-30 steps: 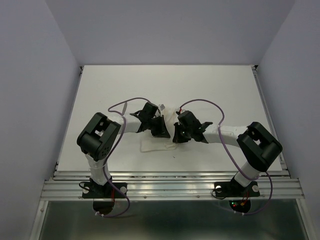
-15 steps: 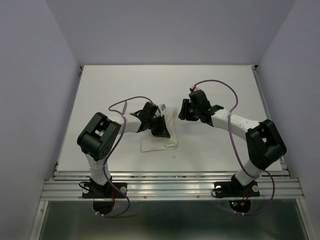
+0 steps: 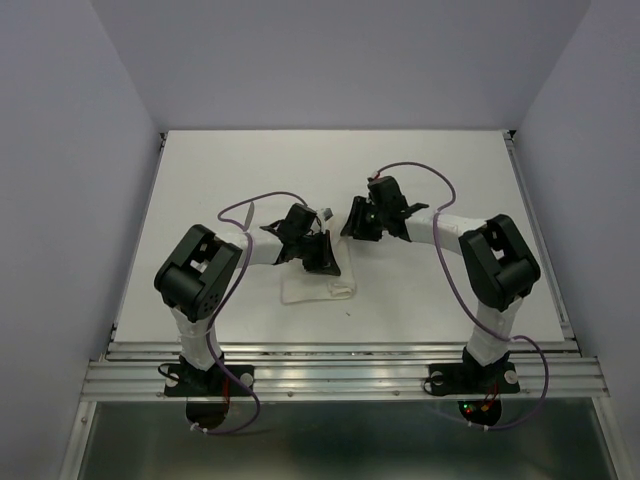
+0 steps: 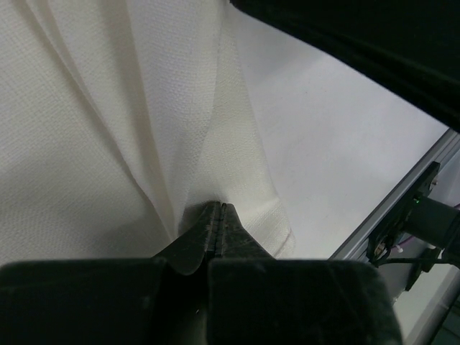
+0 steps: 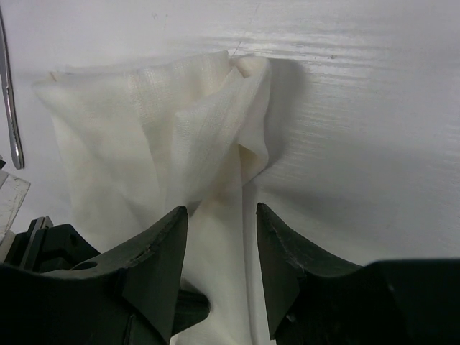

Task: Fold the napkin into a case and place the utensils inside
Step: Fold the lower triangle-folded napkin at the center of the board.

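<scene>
The napkin [image 3: 315, 288] lies a little left of the middle of the table [image 3: 450, 180], closer to the near edge than to the far one. It is mostly spread out flat with its right side folded over, and its long axis runs from the near edge toward the far edge. The left gripper [image 3: 322, 255] is closed tight on the cloth about halfway along. In the left wrist view the folds of the napkin [image 4: 108, 108] all run together at the left gripper [image 4: 218, 208]; probably it pinches more than one layer, but this I cannot see clearly.

The right gripper [image 3: 355, 222] is at the far end of the napkin and is the nearer one to that end. Its fingers stand half apart and hold nothing. In the right wrist view the crumpled end of the napkin [image 5: 158, 115] rises straight ahead of the right gripper [image 5: 219, 212], and some cloth passes loosely between the fingers. A thin metal utensil [image 5: 8, 93] lies on the table just beside the napkin.
</scene>
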Tool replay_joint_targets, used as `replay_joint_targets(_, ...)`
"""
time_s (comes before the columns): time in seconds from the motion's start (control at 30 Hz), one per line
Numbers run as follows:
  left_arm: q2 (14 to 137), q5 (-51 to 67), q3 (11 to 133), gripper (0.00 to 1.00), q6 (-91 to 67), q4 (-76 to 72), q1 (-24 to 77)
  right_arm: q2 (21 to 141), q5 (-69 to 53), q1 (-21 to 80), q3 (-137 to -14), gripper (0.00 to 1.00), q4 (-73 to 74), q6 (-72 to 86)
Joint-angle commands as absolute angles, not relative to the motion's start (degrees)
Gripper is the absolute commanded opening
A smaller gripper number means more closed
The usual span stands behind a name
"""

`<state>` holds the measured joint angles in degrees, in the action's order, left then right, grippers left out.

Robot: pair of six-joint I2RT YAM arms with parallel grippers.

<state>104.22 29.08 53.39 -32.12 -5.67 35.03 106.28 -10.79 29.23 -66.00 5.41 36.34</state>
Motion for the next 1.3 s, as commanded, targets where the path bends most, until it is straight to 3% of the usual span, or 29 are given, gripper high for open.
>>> replay_joint_targets(0.0,105.0,27.5,53.8,0.0,-29.4,-1.6,35.1,106.3,-14.1,29.3,-67.3,0.46,-1.5,38.1)
replay_joint_targets(0.57,105.3,27.8,53.3,0.0,-29.0,-1.9,35.1,110.4,-12.6,29.3,-71.5,0.29,-2.9,40.2)
replay_joint_targets(0.73,105.2,27.9,53.5,0.0,-29.2,-2.2,35.1,109.3,-11.7,29.3,-70.2,0.34,-3.0,40.4)
replay_joint_targets(0.87,105.1,28.0,53.4,0.0,-29.3,-2.5,35.1,107.9,-9.9,29.3,-68.6,0.5,-3.1,40.5)
replay_joint_targets(1.03,105.3,27.9,53.2,0.0,-29.1,-2.5,35.1,108.6,-12.9,29.3,-67.1,0.52,-5.5,42.3)
replay_joint_targets(1.13,105.2,28.0,53.0,0.0,-29.3,-2.8,35.1,109.3,-13.4,29.3,-66.8,0.51,-6.1,42.7)
replay_joint_targets(1.27,104.9,28.0,52.8,0.0,-29.2,-2.9,35.1,108.5,-12.9,29.3,-66.4,0.37,-6.8,42.6)
